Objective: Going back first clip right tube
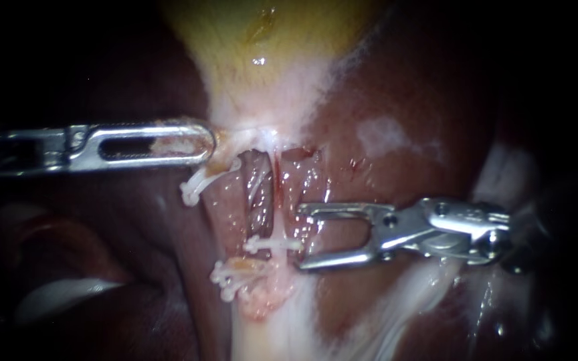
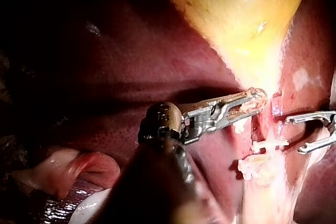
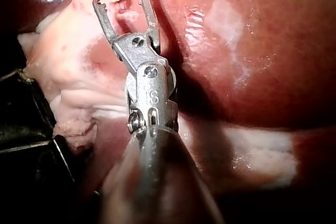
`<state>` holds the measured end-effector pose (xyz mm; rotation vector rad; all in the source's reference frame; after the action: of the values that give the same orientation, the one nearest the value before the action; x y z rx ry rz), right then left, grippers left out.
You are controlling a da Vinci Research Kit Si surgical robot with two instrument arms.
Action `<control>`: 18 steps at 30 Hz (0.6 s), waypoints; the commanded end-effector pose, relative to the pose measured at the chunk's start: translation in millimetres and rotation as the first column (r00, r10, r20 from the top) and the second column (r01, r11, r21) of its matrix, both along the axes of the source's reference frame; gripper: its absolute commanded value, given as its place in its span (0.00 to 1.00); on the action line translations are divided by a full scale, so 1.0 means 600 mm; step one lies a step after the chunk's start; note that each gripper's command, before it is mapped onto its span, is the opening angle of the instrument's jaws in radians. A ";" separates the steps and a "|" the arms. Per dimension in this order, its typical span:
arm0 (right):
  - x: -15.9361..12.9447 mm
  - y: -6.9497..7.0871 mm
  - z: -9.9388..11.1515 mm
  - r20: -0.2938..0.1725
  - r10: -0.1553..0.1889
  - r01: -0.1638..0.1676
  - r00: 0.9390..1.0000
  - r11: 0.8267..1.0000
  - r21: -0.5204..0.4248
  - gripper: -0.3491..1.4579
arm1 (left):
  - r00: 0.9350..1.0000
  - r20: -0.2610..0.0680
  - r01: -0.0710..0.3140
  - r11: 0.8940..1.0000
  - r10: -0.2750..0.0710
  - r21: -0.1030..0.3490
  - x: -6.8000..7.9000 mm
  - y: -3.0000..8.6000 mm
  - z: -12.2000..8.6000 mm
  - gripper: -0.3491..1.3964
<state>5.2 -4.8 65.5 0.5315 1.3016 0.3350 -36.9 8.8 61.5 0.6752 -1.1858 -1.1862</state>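
Liver (image 1: 396, 134) all around, dark red. Right tool (image 1: 300, 237) jaws wide, empty, tips flanking end of white clip (image 1: 272, 245). Clip sits across right tube (image 1: 260, 200), other clips (image 1: 232, 275) nearby. Left tool (image 1: 207, 144) clamped on gallbladder (image 1: 255, 40) neck.

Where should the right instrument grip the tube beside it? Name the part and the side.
Probably the bare stretch of the tube above the white clip, coming from its right. The tube runs vertically in the endoscope view, and the right instrument faces it side-on with jaws open, so they would span it crosswise.
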 end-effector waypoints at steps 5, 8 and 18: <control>-0.0057 0.0030 -0.0046 0.003 0.001 -0.001 1.000 0.999 -0.047 0.47 | 1.000 0.000 0.000 1.000 0.000 -0.001 -0.0001 -0.0001 0.0003 0.00; -0.0091 0.0048 -0.0071 0.001 0.008 -0.008 1.000 0.997 -0.072 0.47 | 1.000 0.000 0.000 1.000 0.000 -0.001 -0.0003 0.0000 0.0005 0.00; -0.0117 0.0057 -0.0087 -0.001 0.010 -0.010 1.000 0.996 -0.093 0.47 | 1.000 -0.020 0.003 1.000 -0.003 -0.011 -0.0042 -0.0005 0.0057 0.00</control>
<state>-1.8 -1.3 60.2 0.4464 1.3151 0.2819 -39.9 8.5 65.5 0.6533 -1.1776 -1.1827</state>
